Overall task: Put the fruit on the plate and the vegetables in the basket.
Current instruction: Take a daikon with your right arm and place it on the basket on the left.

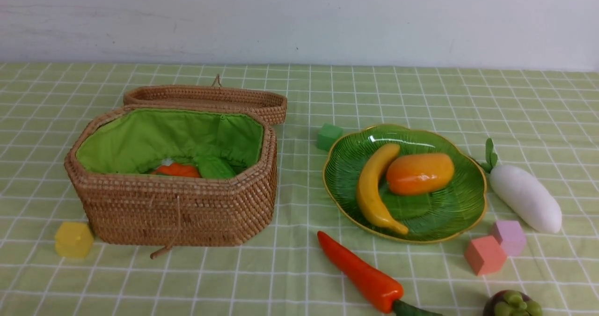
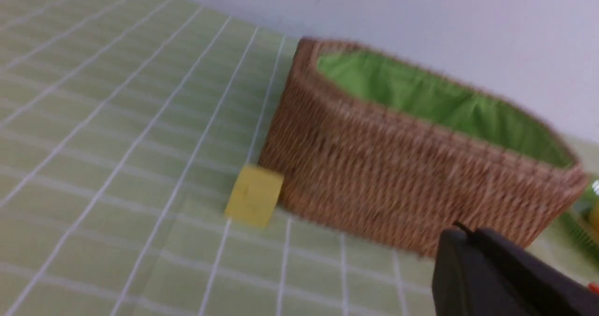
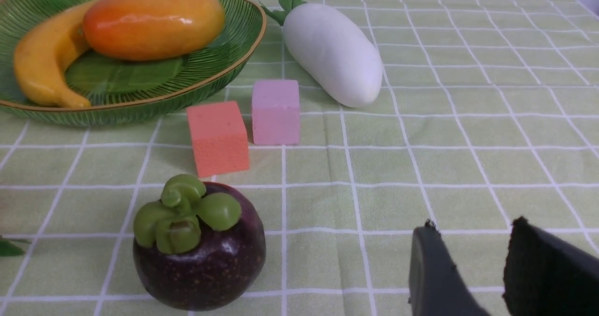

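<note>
Banana (image 1: 374, 192) and mango (image 1: 420, 173) lay sorted on the plate (image 1: 435, 215), with a gourd (image 1: 215, 167) and an orange piece (image 1: 178, 170) down in the basket (image 1: 187, 208). The radish (image 1: 524, 196), chili (image 1: 360, 271) and mangosteen (image 3: 201, 250) sat unsorted on the tabletop (image 1: 299, 100). The right pincer (image 3: 472, 229) hovered near the mangosteen — partly spread, holding nothing. The left pincer (image 2: 468, 236) — pressed together, empty — hung near the basket.

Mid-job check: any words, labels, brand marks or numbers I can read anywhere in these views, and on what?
None: no text can be read in any view.
The basket, plate, banana, mango, radish, chili and mangosteen carry no print.
The yellow cube, green cube, orange cube and pink cube are plain; the cloth has only white grid lines.
The left wrist view is blurred but shows nothing like lettering.
</note>
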### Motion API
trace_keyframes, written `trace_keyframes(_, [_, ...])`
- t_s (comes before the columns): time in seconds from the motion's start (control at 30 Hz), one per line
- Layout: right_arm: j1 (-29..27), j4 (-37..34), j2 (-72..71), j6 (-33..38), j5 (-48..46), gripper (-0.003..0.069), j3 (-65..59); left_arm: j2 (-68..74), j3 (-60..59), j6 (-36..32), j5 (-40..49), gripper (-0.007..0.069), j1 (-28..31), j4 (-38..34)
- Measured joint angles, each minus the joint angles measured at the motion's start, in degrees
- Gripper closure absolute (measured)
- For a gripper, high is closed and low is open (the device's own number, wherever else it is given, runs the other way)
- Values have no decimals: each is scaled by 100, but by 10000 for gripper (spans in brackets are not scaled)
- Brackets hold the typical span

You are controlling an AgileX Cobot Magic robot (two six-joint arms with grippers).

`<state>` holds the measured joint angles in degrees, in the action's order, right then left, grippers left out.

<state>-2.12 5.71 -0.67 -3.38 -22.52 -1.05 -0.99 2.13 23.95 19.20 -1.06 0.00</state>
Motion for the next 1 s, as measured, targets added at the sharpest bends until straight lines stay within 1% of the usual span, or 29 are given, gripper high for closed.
trace_keyframes(0.1, [0,0,0,0,0,417,0,0,-327,1,352,631,113,0])
trace_keyframes(0.27, [0,0,0,0,-2,417,0,0,-382,1,168,629,187,0])
trace_keyframes(0.47, [0,0,0,0,-2,417,0,0,-382,1,151,624,187,569])
trace_keyframes(0.57, [0,0,0,0,-2,417,0,0,-382,1,151,622,187,706])
trace_keyframes(1.0, [0,0,0,0,-2,417,0,0,-382,1,151,611,187,731])
